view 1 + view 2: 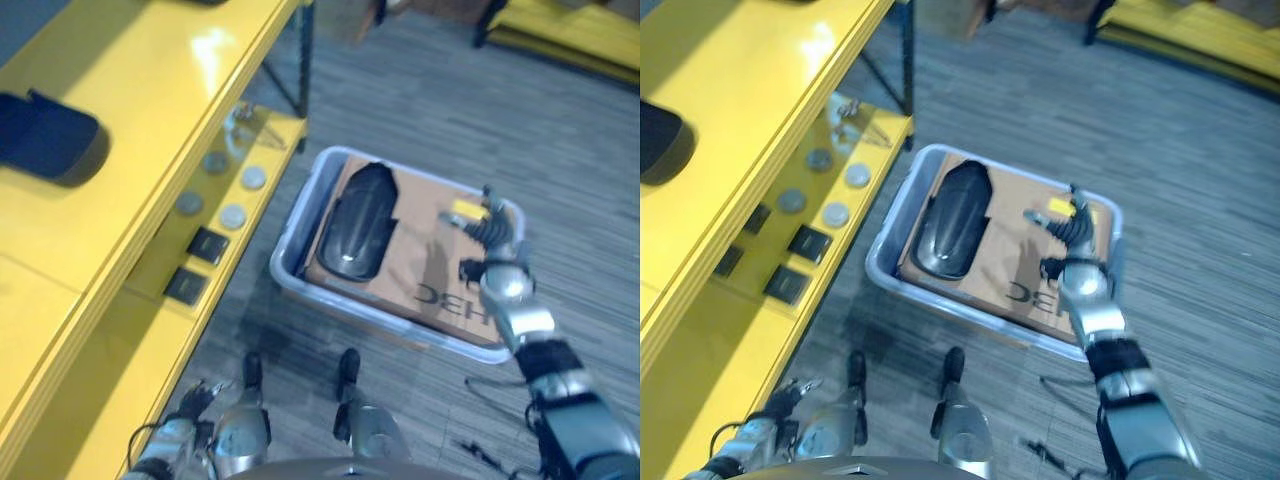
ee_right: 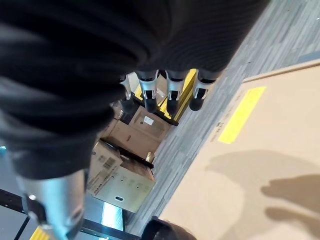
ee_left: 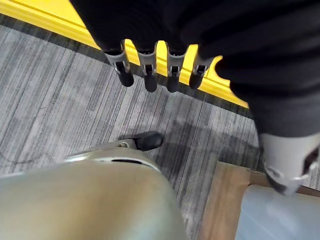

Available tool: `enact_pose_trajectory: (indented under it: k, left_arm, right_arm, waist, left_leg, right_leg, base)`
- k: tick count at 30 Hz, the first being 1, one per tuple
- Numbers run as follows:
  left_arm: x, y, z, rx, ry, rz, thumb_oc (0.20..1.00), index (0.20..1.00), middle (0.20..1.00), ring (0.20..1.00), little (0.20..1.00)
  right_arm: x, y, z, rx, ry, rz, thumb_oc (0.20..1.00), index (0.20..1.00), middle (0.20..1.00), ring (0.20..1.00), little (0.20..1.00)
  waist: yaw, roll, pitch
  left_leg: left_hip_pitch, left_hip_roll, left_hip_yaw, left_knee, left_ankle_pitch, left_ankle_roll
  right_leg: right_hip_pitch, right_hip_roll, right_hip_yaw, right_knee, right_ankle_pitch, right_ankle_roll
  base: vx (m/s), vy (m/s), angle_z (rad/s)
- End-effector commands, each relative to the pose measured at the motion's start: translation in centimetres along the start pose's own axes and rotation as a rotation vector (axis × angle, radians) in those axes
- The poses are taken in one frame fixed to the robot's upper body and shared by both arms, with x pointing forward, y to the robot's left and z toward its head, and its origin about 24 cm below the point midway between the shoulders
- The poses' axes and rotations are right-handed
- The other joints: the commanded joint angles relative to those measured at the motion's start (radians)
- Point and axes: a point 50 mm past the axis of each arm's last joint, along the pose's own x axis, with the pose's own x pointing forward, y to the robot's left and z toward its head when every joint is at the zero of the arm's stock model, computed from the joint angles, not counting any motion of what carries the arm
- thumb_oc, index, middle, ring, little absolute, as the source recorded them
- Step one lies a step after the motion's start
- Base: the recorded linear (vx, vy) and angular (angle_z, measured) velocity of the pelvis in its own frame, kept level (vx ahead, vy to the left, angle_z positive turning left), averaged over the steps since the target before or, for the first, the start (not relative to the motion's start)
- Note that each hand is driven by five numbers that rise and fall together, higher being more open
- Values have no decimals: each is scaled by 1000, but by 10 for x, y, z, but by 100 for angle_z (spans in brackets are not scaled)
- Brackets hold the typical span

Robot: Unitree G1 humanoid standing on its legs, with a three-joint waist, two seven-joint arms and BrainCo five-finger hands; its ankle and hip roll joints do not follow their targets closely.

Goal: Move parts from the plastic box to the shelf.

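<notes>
The right robot hand [image 1: 492,240] is held above the far right corner of the plastic box [image 1: 292,262], over the brown cardboard sheet [image 1: 430,262] that lies inside it. Its fingers [image 2: 171,102] are seen in the right wrist view to be nearly straight and spread in a row, with nothing held between them and the thumb; the cardboard is not touched, and only the hand's shadow falls on it. A yellow label [image 1: 468,208] on the cardboard lies just beside the fingertips.

The black part [image 1: 358,222], a long curved shell, is laid on the cardboard at the left side of the box, well apart from the right robot hand.

The left robot hand [image 1: 180,432] is held low beside the yellow shelf [image 1: 120,150], with fingers [image 3: 150,75] relaxed and empty above the grey floor [image 3: 60,115]. On the lower shelf level, round grey discs [image 1: 232,215] and small black squares [image 1: 208,245] are laid out.
</notes>
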Motion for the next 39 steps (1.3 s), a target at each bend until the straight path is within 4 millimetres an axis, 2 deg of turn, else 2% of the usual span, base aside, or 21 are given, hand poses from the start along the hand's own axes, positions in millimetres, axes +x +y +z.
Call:
enact_pose_trajectory:
  k: [1,3,5,12,14,17,20,21,22,23,24,25,26,27,29,30,32,35,37,39]
  left_arm:
    - [4,6,9,65,-25,-7,1000,1000,1000,1000,1000]
    - [5,6,13,54,-33,-11,1000,1000,1000,1000,1000]
    - [7,6,25,52,-66,-27,1000,1000,1000,1000,1000]
    - [9,4,40,32,-113,-37,1000,1000,1000,1000,1000]
    - [9,3,47,17,-131,-43,1000,1000,1000,1000,1000]
    - [9,1,48,8,-137,-42,1000,1000,1000,1000,1000]
    - [10,-2,53,1,-145,-50,1000,1000,1000,1000,1000]
    - [10,-2,53,1,-145,-49,1000,1000,1000,1000,1000]
    - [10,-3,55,-1,-147,-52,1000,1000,1000,1000,1000]
    - [10,-4,57,-3,-149,-54,1000,1000,1000,1000,1000]
    - [10,-4,57,-3,-150,-54,1000,1000,1000,1000,1000]
    - [11,-4,58,-1,-151,-56,1000,1000,1000,1000,1000]
    - [11,-4,60,5,-152,-59,1000,1000,1000,1000,1000]
    - [11,-5,61,11,-152,-61,1000,1000,1000,1000,1000]
    - [11,-5,60,24,-149,-65,1000,1000,1000,1000,1000]
    - [11,-4,58,44,-136,-60,1000,1000,1000,1000,1000]
    - [11,-3,55,55,-125,-59,1000,1000,1000,1000,1000]
    - [11,-3,52,70,-116,-56,1000,1000,1000,1000,1000]
    - [11,-1,48,77,-110,-51,1000,1000,1000,1000,1000]
    - [10,1,46,70,-117,-45,1000,1000,1000,1000,1000]
  right_arm:
    - [16,-17,30,-103,-110,-105,1000,1000,1000,1000,1000]
    - [22,-21,37,-134,-120,-135,1000,1000,1000,1000,1000]
    - [33,-26,48,-203,-113,-155,1000,1000,1000,1000,1000]
    - [39,-27,44,-293,-74,-133,1000,1000,1000,1000,1000]
    - [35,-17,31,-368,-11,-88,1000,1000,1000,1000,1000]
    - [32,-13,22,-422,24,-72,1000,1000,1000,1000,1000]
    - [23,1,-1,-525,131,16,1000,1000,1000,1000,1000]
    - [23,1,-1,-525,131,16,1000,1000,1000,1000,1000]
    - [18,9,-15,-558,204,101,1000,1000,1000,1000,1000]
    - [13,15,-28,-600,269,171,944,944,944,944,944]
    - [13,16,-29,-604,275,176,944,944,944,944,944]
    - [10,18,-36,-630,301,206,555,555,555,555,555]
    - [6,21,-48,-681,351,259,231,231,231,231,231]
    - [3,21,-55,-704,379,275,200,200,200,200,200]
    - [-1,20,-66,-724,441,293,200,200,200,200,200]
    - [-8,14,-83,-723,532,296,200,200,200,200,200]
    - [-18,8,-101,-700,623,272,200,200,200,200,200]
    - [-28,4,-114,-639,720,242,200,200,200,200,200]
    - [-42,-5,-130,-637,814,210,200,200,200,200,200]
    - [-65,-18,-153,-619,947,163,200,200,200,200,200]
  waist:
    - [25,4,26]
    - [32,12,40]
    - [47,30,77]
    - [53,46,107]
    - [45,50,117]
    - [42,49,119]
    - [34,49,125]
    - [34,49,125]
    - [32,49,127]
    - [34,50,128]
    - [34,50,128]
    - [37,51,128]
    - [43,52,127]
    - [48,54,127]
    - [55,57,125]
    - [66,61,119]
    - [75,64,111]
    - [79,64,100]
    - [80,63,84]
    - [79,58,62]
  left_leg:
    - [-53,-22,-46,32,-91,19]
    - [-67,-25,-54,37,-89,18]
    - [-91,-33,-71,34,-82,19]
    - [-96,-34,-81,10,-70,20]
    - [-90,-31,-77,-4,-68,18]
    - [-88,-30,-75,-7,-69,19]
    - [-81,-28,-71,-7,-75,19]
    - [-80,-28,-71,-7,-75,19]
    - [-76,-28,-69,-7,-78,19]
    - [-73,-27,-66,-7,-79,19]
    - [-73,-27,-66,-7,-79,19]
    - [-71,-28,-66,-7,-80,19]
    - [-68,-28,-68,-7,-80,20]
    - [-66,-28,-70,-5,-80,20]
    - [-64,-29,-74,-1,-82,21]
    - [-59,-30,-78,0,-84,21]
    - [-51,-31,-81,-1,-86,21]
    - [-40,-31,-84,-4,-89,20]
    - [-27,-31,-84,-7,-90,19]
    - [-4,-29,-82,-7,-97,16]
  right_leg:
    - [107,-46,-30,21,-177,21]
    - [94,-50,-36,30,-180,20]
    - [66,-56,-45,50,-186,17]
    - [38,-62,-51,80,-192,21]
    - [27,-63,-46,89,-193,24]
    - [23,-63,-46,94,-194,24]
    - [17,-62,-43,99,-193,24]
    - [18,-62,-43,99,-193,24]
    - [18,-64,-43,100,-193,24]
    - [19,-66,-46,98,-192,23]
    - [19,-66,-46,98,-191,23]
    - [21,-68,-49,96,-190,23]
    - [24,-70,-55,94,-189,20]
    - [26,-72,-59,94,-189,18]
    - [31,-74,-65,93,-189,17]
    - [41,-77,-75,87,-187,17]
    - [53,-80,-85,77,-183,18]
    - [65,-79,-91,68,-181,18]
    - [78,-79,-97,57,-176,20]
    - [104,-78,-102,42,-171,23]
  base:
    - [-21,22,15]
    - [-34,43,25]
    - [-56,67,41]
    - [-26,29,9]
    - [-20,62,0]
    - [-5,14,0]
    - [0,0,0]
    - [-18,22,-4]
    - [-22,21,-4]
    - [-23,21,-3]
    - [0,0,0]
    - [0,0,0]
    - [0,0,0]
    - [0,0,0]
    - [0,0,0]
    - [-2,-33,4]
    - [-9,-35,7]
    - [0,-25,16]
    - [17,-50,13]
    - [29,-54,6]
